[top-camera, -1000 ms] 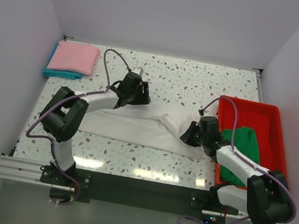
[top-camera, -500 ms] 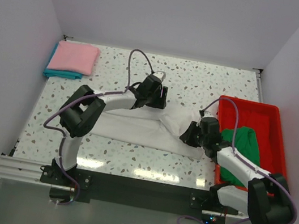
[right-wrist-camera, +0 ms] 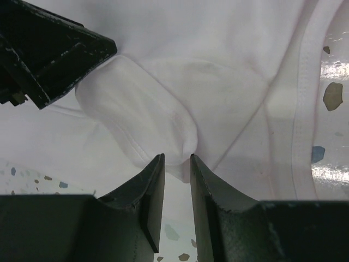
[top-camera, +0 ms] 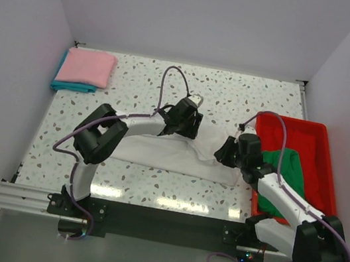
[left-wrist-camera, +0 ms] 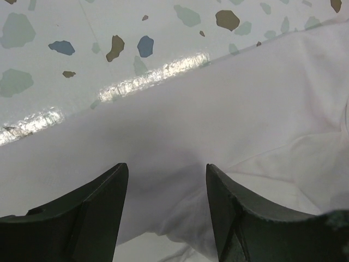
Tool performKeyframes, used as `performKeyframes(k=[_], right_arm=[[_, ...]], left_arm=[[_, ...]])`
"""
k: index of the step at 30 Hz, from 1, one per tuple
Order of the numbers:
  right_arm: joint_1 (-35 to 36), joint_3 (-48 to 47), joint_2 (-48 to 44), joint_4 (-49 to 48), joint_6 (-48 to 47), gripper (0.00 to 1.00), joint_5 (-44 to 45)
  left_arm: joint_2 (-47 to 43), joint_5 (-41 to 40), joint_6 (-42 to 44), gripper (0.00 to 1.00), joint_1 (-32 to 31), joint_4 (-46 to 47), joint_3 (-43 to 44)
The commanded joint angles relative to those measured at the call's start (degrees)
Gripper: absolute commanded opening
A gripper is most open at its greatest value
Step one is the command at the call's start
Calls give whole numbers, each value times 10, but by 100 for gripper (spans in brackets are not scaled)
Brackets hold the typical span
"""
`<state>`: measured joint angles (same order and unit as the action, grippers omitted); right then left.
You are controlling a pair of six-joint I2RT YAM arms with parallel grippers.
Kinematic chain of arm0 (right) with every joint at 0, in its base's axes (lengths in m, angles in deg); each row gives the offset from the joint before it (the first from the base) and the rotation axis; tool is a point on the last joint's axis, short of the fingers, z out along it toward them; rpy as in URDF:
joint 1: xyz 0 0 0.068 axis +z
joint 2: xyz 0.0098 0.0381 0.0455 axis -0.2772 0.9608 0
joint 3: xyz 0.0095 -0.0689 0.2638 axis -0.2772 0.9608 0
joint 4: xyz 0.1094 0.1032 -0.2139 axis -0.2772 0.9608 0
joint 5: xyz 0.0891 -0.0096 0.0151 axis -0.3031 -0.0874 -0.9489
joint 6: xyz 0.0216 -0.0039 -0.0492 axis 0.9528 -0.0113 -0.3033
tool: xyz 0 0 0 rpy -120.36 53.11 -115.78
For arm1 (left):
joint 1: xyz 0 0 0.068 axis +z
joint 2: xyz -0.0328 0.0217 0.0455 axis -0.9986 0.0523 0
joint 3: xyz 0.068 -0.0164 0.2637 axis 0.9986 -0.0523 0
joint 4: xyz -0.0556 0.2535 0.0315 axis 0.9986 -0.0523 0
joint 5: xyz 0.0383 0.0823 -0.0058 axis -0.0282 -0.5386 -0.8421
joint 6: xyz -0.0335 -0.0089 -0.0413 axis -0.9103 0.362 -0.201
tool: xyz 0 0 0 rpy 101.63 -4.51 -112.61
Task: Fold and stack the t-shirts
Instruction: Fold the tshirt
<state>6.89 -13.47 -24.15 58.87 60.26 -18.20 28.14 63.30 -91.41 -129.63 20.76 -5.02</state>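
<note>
Left hand (left-wrist-camera: 164, 170) and right hand (right-wrist-camera: 175, 160), each parted, over white t-shirt (top-camera: 158, 154); red tray (top-camera: 295, 124) nearby

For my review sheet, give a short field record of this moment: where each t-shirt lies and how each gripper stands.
white t-shirt: spread mid-table, partly folded
pink t-shirt: folded, on top of the teal t-shirt, far-left corner
green t-shirt: bunched in the red tray
left gripper: open, over the white cloth
right gripper: narrowly parted, a fold of white cloth at its tips
</note>
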Motion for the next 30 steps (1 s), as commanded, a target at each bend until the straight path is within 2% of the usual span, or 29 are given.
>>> performKeyframes(k=[1,16,30], right_arm=[[2,-28,-4,8,0,29,32],[2,-81,108,-16,-9,29,32],[3,-124,140,-17,-7,29,23]], left_arm=[[-47,-17,20,64,-4,4,-22],[-115,0,68,63,-15,29,-111],[-157,-57,68,63,-18,6,-167]])
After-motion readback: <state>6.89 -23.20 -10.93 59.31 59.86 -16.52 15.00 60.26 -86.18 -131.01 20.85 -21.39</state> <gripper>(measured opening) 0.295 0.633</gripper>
